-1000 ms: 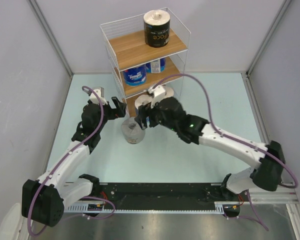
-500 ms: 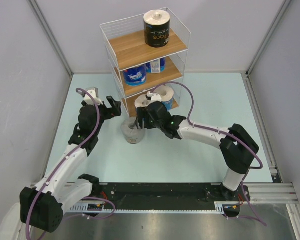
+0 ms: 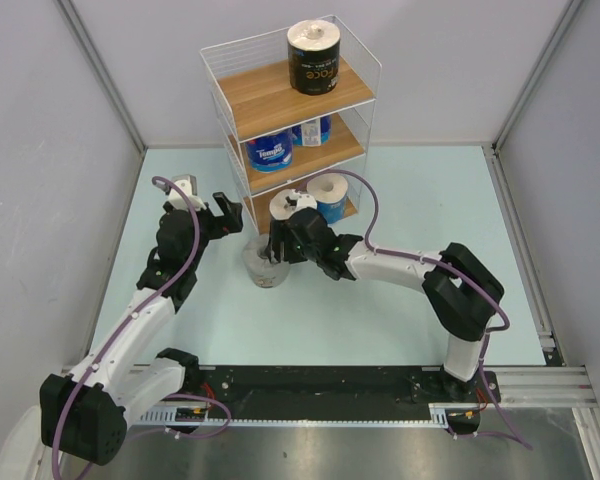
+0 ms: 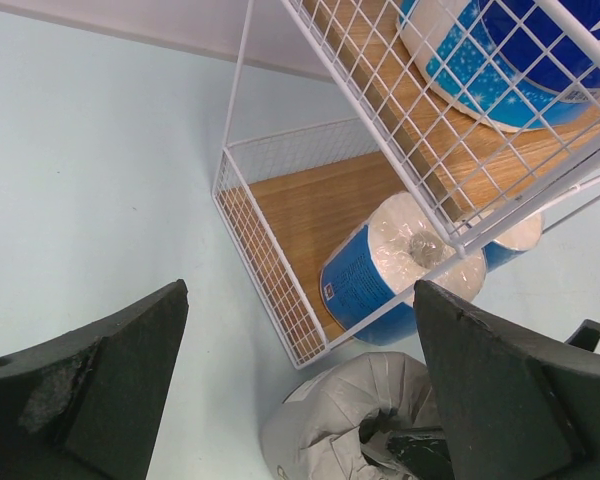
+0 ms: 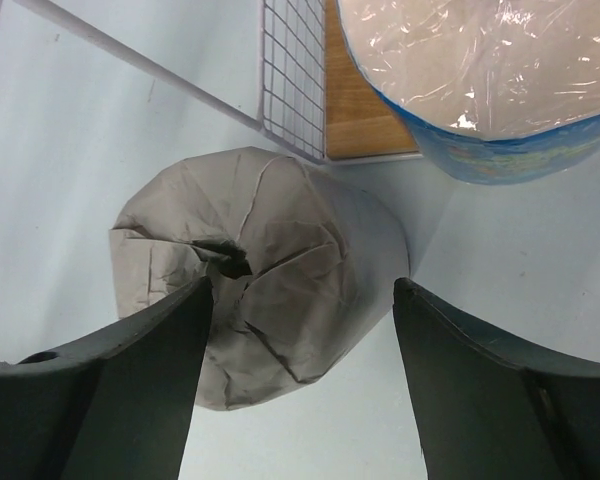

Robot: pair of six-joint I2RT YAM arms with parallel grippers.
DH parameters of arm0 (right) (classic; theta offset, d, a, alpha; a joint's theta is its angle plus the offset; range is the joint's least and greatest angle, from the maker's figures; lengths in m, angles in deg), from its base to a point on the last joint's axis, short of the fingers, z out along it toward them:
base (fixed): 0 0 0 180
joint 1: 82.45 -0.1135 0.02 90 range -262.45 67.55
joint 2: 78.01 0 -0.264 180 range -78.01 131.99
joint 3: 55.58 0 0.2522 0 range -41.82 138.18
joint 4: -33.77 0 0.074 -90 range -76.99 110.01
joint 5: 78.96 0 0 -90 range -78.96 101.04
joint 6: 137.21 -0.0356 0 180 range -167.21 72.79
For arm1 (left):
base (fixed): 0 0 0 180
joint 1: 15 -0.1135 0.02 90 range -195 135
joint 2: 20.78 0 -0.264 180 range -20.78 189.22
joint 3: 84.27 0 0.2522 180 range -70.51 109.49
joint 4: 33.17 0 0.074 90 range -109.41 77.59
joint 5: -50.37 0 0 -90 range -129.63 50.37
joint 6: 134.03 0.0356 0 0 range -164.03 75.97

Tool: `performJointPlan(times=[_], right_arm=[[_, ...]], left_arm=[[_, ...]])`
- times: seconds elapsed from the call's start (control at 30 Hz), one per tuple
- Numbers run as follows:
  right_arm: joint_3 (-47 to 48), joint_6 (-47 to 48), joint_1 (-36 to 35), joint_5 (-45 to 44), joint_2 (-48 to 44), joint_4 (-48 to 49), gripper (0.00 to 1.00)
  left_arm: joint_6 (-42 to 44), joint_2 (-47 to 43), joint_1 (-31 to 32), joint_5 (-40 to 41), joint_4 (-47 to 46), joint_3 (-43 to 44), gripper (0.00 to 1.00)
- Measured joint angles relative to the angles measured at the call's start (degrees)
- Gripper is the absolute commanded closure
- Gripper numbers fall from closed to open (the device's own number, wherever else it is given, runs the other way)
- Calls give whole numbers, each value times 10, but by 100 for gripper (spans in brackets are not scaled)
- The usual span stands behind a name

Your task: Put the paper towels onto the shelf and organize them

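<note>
While my right gripper [image 5: 302,290] hung wide open astride the grey roll [image 5: 250,320], it held nothing. The left gripper [image 4: 300,295] gaped idle too, left of the shelf [image 3: 265,100]. That roll stood on the table [image 3: 400,200], just near of the shelf's bottom left corner. I judged the grasp pending: lower, close, lift to a tier. From above, my arm hid part of the bottom tier, and I could not tell whether the pads touched the wrapper.

I note the grey roll [image 3: 264,268] standing on the tabletop [image 3: 410,210] just before the shelf [image 3: 270,100], obstructing its bottom tier's front-left corner. Two blue rolls [image 3: 330,197] occupy that tier's front; bare board shows behind. Top tier is open left of the black roll [image 3: 313,58].
</note>
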Motion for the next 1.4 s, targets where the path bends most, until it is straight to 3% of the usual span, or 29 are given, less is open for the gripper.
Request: performJointPlan(times=[0.13, 0.37, 0.47, 0.7, 1.0, 1.13, 1.4], right_arm=[[1, -2, 0, -9, 17, 3, 25], [14, 0, -3, -17, 31, 7, 57], [17, 9, -4, -19, 31, 3, 62], [17, 49, -18, -41, -4, -65, 59], [26, 128, -18, -40, -207, -135, 55], [87, 167, 6, -23, -245, -147, 54], [280, 248, 9, -48, -236, -168, 55]], left_arm=[[0, 0, 0, -2, 0, 0, 0], [0, 2, -2, -10, 0, 0, 0], [0, 2, -3, -12, -1, 0, 0], [0, 2, -3, -12, -1, 0, 0], [-5, 3, -4, -15, -1, 0, 0], [-5, 3, -4, -15, -1, 0, 0], [-5, 3, -4, -15, -1, 0, 0]])
